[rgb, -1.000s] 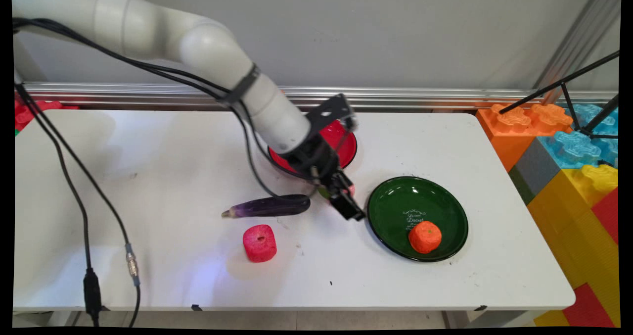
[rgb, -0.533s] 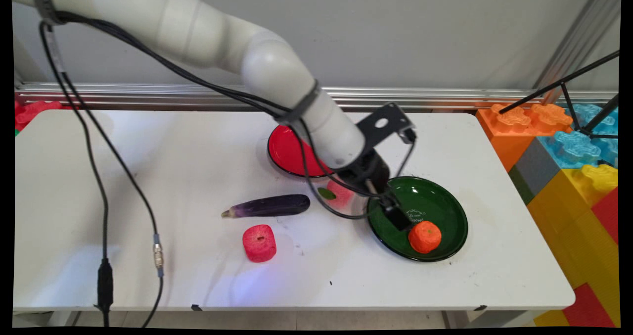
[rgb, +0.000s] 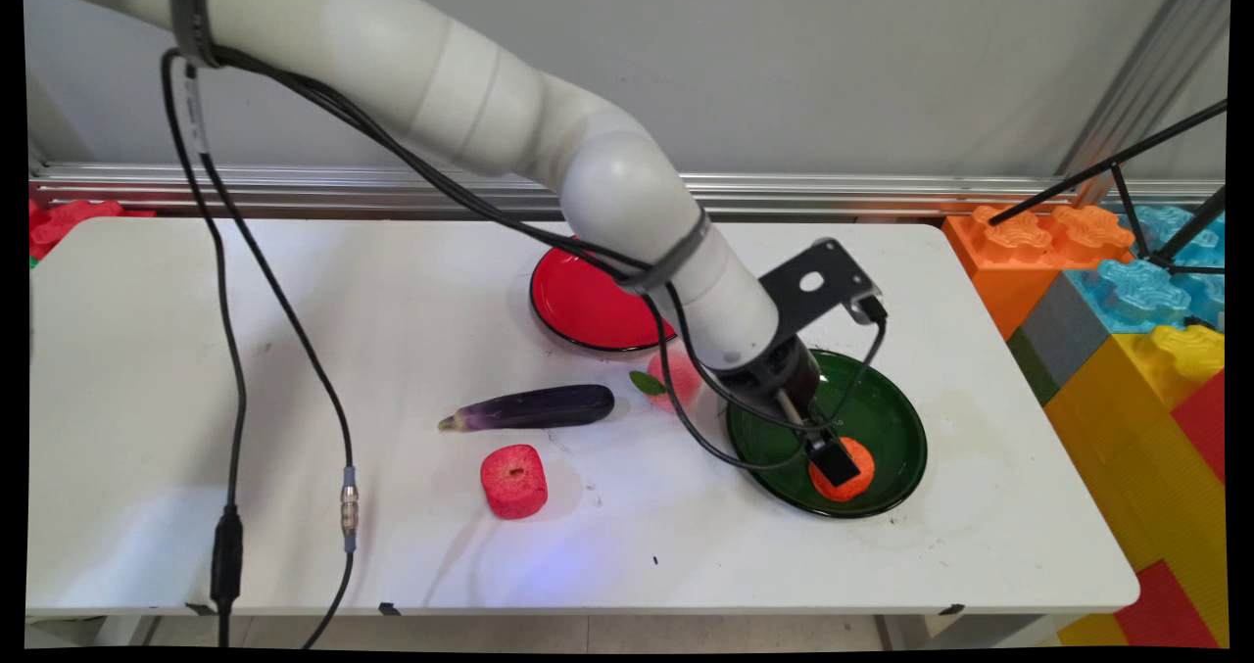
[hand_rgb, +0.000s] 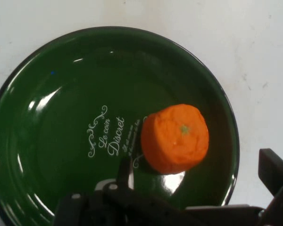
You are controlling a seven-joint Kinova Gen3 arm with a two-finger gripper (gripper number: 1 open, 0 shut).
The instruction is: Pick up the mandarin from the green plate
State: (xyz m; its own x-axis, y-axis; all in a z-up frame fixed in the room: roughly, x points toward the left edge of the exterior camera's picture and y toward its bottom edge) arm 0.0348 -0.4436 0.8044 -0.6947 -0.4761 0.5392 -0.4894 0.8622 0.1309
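OK, I see the matte white table point(rgb: 294, 350), then the glossy round green plate point(hand_rgb: 61, 94) with the dimpled foam orange point(hand_rgb: 175, 137) on it. Gripper point(hand_rgb: 198, 176) hovers just above, fingers apart.

The end effector point(rgb: 834, 458) hides part of the orange point(rgb: 856, 481) — green plate's point(hand_rgb: 19, 89) edge cropped.

Room bright, light even and from overhead. White table point(rgb: 294, 330) a little washed out; soft, pale shadows under the arm and cables. Green plate point(hand_rgb: 61, 94) glossy: white glints along its inner wall in the hand view, one bright patch just under the orange point(hand_rgb: 175, 138). Main view sharp, its straight lines bowing toward the edges. Hand view slightly soft.
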